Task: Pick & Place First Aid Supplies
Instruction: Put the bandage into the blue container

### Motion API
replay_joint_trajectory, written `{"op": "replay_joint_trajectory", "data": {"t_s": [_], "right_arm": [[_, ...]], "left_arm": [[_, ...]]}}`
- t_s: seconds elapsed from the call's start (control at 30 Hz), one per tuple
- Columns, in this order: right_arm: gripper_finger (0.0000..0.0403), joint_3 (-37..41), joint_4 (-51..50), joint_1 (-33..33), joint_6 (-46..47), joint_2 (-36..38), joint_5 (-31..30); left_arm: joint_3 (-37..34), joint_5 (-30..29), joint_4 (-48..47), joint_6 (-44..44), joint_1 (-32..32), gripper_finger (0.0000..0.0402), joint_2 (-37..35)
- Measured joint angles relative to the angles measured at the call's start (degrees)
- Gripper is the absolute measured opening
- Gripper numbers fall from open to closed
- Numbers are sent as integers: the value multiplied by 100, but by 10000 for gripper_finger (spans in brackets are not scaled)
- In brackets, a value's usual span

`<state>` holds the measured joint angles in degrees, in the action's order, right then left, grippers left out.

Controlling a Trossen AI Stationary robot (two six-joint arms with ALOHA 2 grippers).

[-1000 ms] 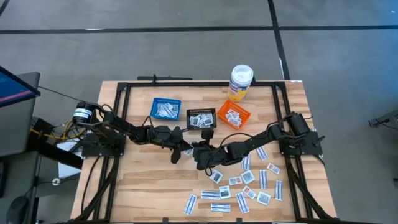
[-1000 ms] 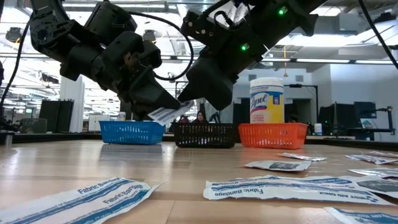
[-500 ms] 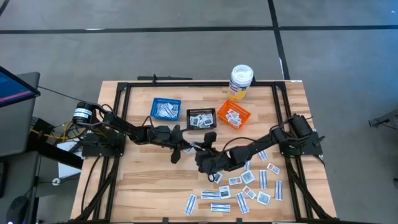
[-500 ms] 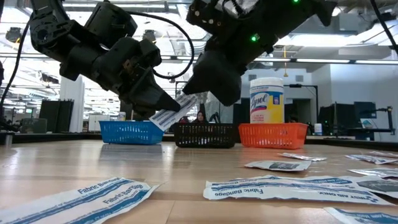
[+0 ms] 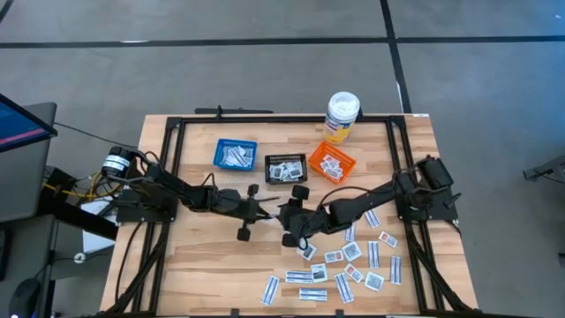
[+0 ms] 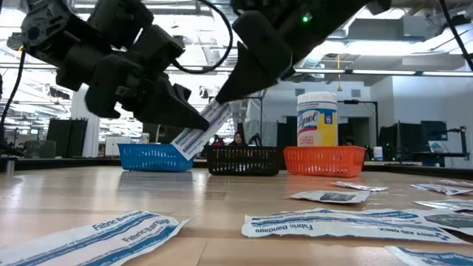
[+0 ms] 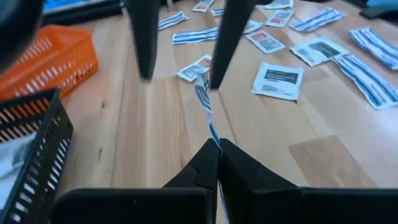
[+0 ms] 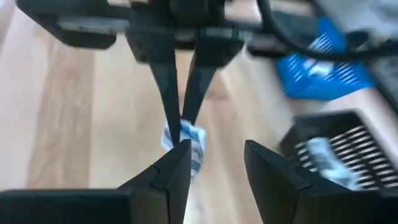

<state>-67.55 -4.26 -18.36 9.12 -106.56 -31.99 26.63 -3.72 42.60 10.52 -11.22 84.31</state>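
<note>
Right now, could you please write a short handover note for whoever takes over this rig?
Left gripper: shut on a bandage strip, held above mid-table.
Right gripper: open, facing it, its fingers apart beside the strip.
Done: some packets lie in the blue basket, black basket and orange basket.
Left: the held strip, plus many loose packets on the table's front right.

Even overhead light; right wrist view blurred; shadows soft.
</note>
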Motion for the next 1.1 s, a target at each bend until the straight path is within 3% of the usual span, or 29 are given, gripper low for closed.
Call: {"op": "replay_joint_trajectory", "data": {"t_s": [0.13, 0.2, 0.6, 0.7, 0.9, 1.1], "right_arm": [[141, 0, -106, 150, 167, -46, 822], [139, 4, -103, 218, 174, -58, 937], [114, 2, 5, 392, 292, -55, 947], [92, 3, -3, 392, 140, -55, 947], [9, 4, -1, 390, -40, -55, 973], [6, 3, -63, 339, -212, -55, 971]], "left_arm": [[-2, -397, 136, 167, -143, 7, 0], [-2, -520, 200, 165, -142, 7, 0], [-2, -528, 239, 125, -142, 8, 0], [-2, -528, 236, 125, -142, 8, 0], [-2, -534, 197, 82, -140, 8, 0], [-2, -530, 183, 55, -140, 7, 0]]}}
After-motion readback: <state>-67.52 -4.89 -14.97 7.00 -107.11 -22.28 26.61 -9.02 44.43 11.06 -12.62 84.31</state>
